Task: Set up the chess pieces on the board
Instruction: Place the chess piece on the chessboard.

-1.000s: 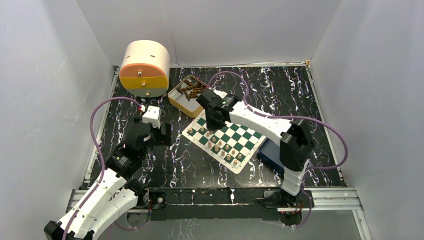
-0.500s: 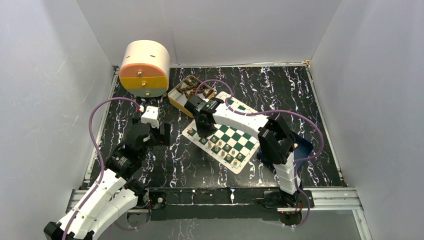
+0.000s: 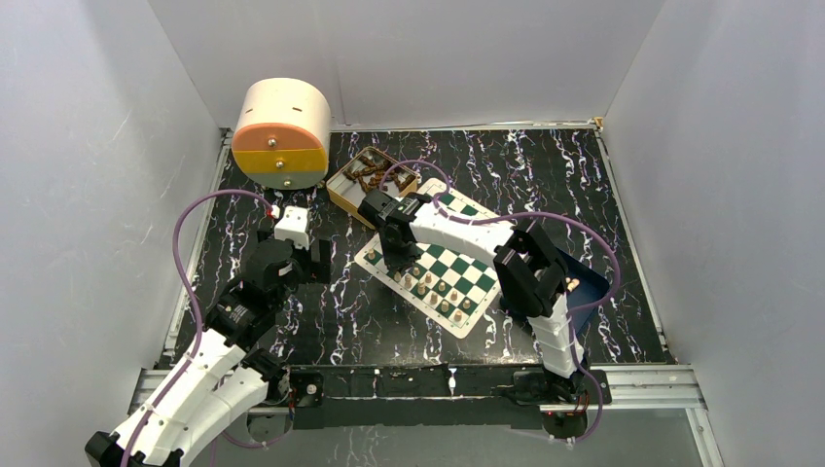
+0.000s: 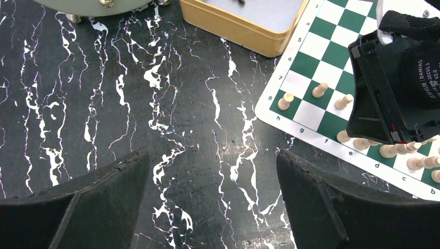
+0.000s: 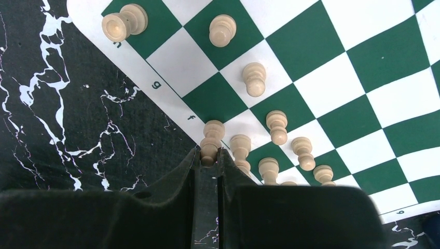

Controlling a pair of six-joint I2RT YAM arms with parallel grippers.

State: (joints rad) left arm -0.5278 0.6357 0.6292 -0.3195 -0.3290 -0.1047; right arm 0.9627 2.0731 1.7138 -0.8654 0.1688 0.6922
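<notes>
Left of centre in the top view, the left gripper (image 3: 316,259) hangs over the black marble table (image 3: 340,316), fingers spread wide and holding nothing. Mid-frame, the right gripper (image 5: 207,155) is pinched tight on one piece (image 5: 212,136), right at the left edge of the board (image 5: 363,62) by the "f" mark. The other pieces (image 5: 254,78) stand in rows along that same edge. A blue tray (image 3: 587,284) peeks out right of the board. A yellow tin (image 3: 348,206) sits just behind the board, and a round drum (image 3: 282,131) is at the upper left.
</notes>
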